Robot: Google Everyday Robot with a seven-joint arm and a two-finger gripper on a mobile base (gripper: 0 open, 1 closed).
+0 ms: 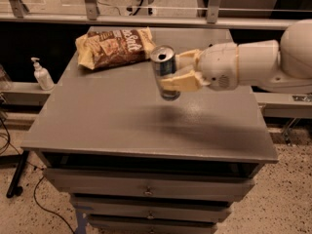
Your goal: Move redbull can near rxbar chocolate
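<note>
The redbull can [165,71], blue and silver with a silver top, is held in the air above the grey table [117,116], tilted a little. My gripper [179,71] is shut on the can from the right, its cream fingers [181,83] wrapped around the can's body. The white arm [263,62] reaches in from the right edge. The rxbar chocolate is hidden, out of sight behind the arm.
A large yellow-and-brown snack bag [114,47] lies at the table's back left. A white pump bottle [42,75] stands on a ledge left of the table. Drawers [146,191] are below the tabletop. A metal rail [146,13] runs behind.
</note>
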